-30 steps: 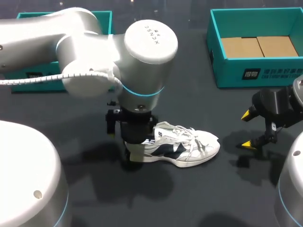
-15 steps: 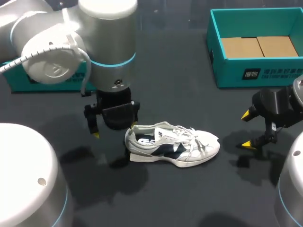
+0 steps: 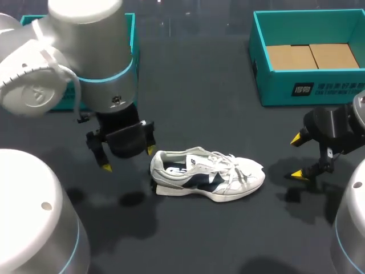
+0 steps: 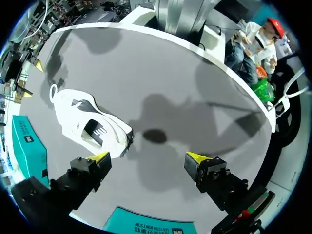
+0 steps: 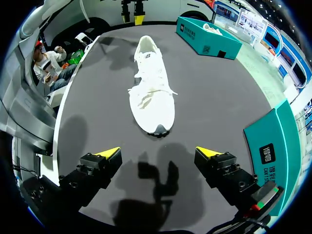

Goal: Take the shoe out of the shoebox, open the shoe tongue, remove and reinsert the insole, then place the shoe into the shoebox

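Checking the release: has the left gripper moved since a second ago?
Yes. The left gripper has backed leftward off the heel of the shoe and now stands open beside it; the shoe lies unmoved.

Robotics lab bench, dark matte table (image 3: 199, 85), white left arm (image 3: 97, 63) and right arm (image 3: 351, 228), teal shoebox (image 3: 319, 88), staged sneaker (image 3: 208, 174)

1. The shoe (image 3: 208, 177) lies in the middle of the table (image 3: 217, 114), toe toward the right edge.
2. The left pincer (image 3: 128, 158) hangs beside its heel; the right pincer (image 3: 297, 156) is apart, past the toe.
3. The shoebox (image 3: 308, 88) sits in the far right corner, a second box (image 3: 130, 34) far left.
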Motion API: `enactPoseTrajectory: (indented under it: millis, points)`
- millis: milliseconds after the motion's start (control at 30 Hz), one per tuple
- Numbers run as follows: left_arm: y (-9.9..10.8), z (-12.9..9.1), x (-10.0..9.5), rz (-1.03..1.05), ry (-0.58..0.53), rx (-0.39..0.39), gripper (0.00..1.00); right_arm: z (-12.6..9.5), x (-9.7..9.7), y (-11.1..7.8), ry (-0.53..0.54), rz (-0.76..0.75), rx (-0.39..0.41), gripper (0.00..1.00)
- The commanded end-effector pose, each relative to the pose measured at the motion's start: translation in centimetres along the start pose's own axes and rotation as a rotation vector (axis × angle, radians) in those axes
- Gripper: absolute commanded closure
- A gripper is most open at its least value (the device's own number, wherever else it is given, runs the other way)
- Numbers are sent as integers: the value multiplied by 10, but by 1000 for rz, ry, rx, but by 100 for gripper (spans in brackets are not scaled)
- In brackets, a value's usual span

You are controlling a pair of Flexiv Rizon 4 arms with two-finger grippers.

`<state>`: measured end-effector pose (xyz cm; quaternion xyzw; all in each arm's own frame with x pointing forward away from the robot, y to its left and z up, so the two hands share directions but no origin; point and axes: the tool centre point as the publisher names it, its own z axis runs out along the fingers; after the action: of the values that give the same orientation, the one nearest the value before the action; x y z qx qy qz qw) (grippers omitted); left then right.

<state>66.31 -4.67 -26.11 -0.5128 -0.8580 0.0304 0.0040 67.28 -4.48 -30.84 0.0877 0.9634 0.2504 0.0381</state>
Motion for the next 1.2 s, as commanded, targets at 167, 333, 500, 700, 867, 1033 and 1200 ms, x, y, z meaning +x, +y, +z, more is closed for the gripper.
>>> enactPoseTrajectory:
  millis: [167,333,500,700,867,1033,1200]
  points:
    - [12,4,30,-597,-247,396,0,0,1,0,-2,-1,1,0]
    - [6,12,35,-816,-259,350,0,0,1,0,-2,-1,1,0]
    - [6,12,35,-816,-259,350,0,0,1,0,-2,-1,1,0]
    - [9,13,37,-858,-269,409,0,0,1,0,-2,-1,1,0]
    - [11,19,49,-1004,-388,498,0,0,1,0,-2,-1,1,0]
    - [12,28,55,-1031,-482,579,0,0,1,0,-2,-1,1,0]
    - [13,45,56,-1001,-624,645,0,0,1,0,-2,-1,1,0]
